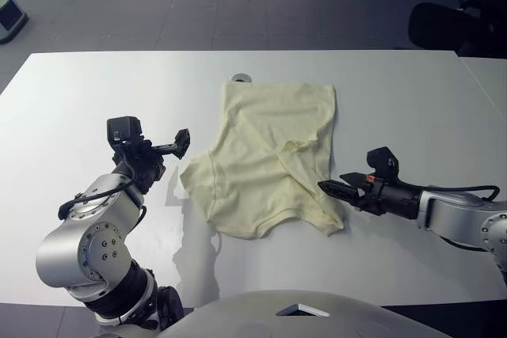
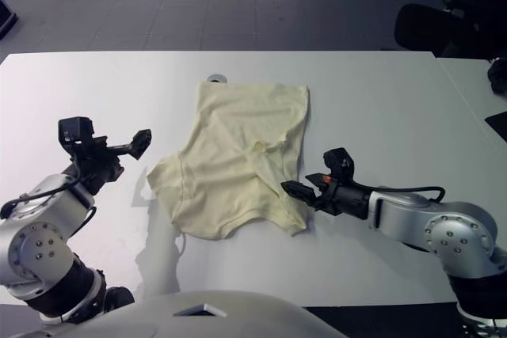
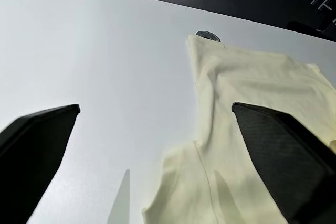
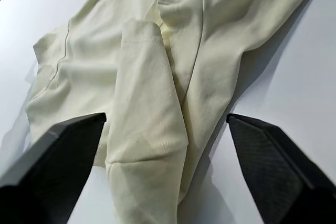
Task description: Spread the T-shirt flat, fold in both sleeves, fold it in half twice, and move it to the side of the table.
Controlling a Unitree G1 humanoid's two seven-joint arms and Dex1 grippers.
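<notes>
- T-shirt (image 1: 269, 140) lies mid-desk (image 1: 95, 85), hem toward the far edge — right sleeve (image 4: 147, 93) folded in.
- My right hand (image 1: 331, 187) sits open by that fold; left hand (image 1: 164, 153), open, hovers beside the left sleeve (image 1: 196, 176) — next to fold, I judge.

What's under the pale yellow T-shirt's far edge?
A small round grey disc in the white table peeks out at the far left corner of the pale yellow T-shirt; its near edge is covered. Anything else underneath is hidden.

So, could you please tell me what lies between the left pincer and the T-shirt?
Only bare white table separates the left pincer from the T-shirt, as the left eye view shows.
</notes>
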